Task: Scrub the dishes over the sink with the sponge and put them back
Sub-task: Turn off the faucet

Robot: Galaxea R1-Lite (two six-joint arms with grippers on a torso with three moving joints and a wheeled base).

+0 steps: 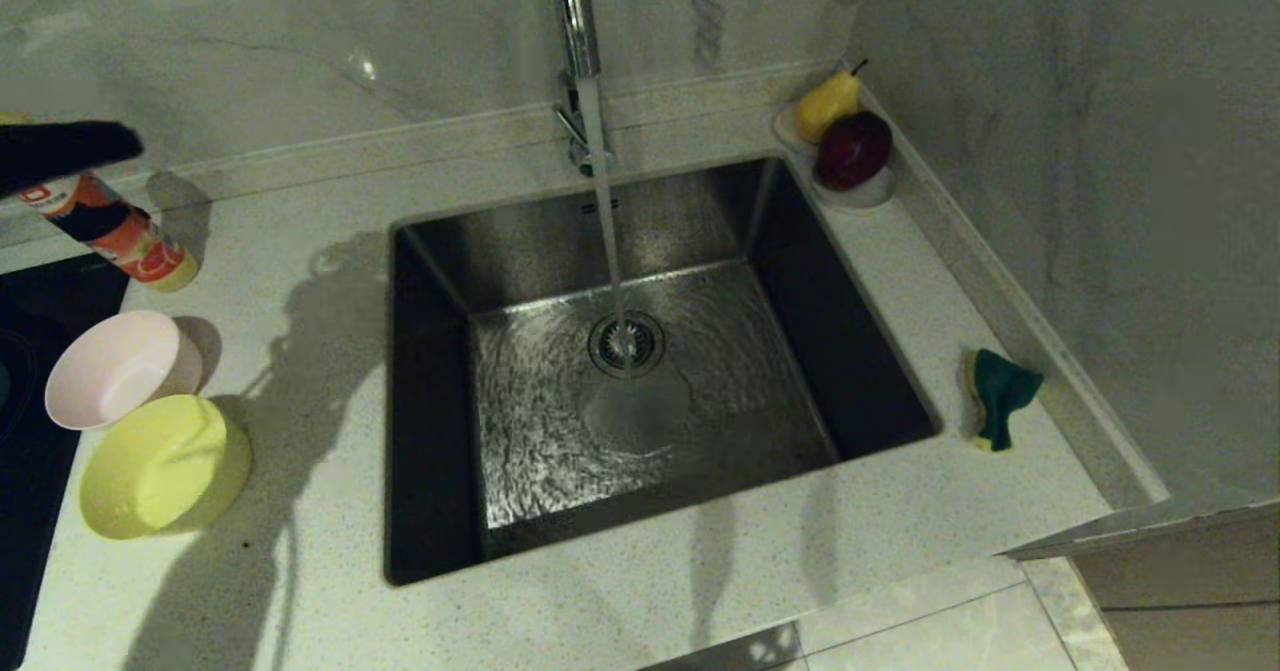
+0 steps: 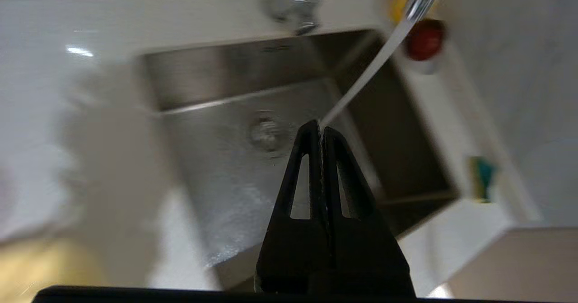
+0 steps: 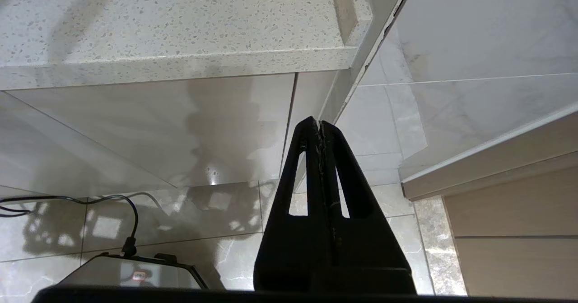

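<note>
Water runs from the tap [image 1: 578, 21] into the sink [image 1: 640, 371]. The left gripper [image 2: 320, 128] hangs above the counter's [image 1: 330, 371] left end, fingers pressed together, empty — the pink bowl [image 1: 115, 368] and yellow bowl [image 1: 160, 466] sit off to its side. The sponge [image 1: 998, 384] lies right of the sink. The right gripper [image 3: 319, 125] is parked in front of the counter edge — closed, empty.

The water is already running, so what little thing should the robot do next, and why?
Probably open the left gripper, which is shut and empty left of the square steel sink, and swing it toward the pale pink plastic bowl on the counter's left. Neither that nor the yellow plastic bowl has been picked up, and the green and yellow sponge lies untouched on the right. The right gripper hangs shut in front of the counter.
</note>
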